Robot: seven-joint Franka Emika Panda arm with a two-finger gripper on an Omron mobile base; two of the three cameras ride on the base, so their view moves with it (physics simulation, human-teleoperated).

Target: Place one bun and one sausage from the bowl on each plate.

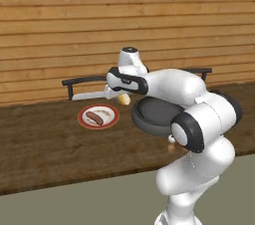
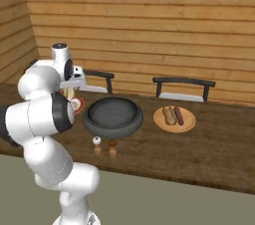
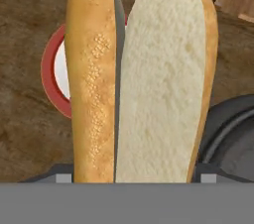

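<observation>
Gripper (image 1: 122, 95) holds one bun (image 3: 144, 79); two plates (image 1: 98, 116).

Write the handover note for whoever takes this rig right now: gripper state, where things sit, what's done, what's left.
Gripper: shut on the bun, held above the counter between the left plate and the bowl.
Left plate: has a sausage, no bun yet.
Right plate: already holds a bun and a sausage.
Bowl: looks empty.
Left to do: set the held bun on the left plate beside its sausage, then release.
</observation>
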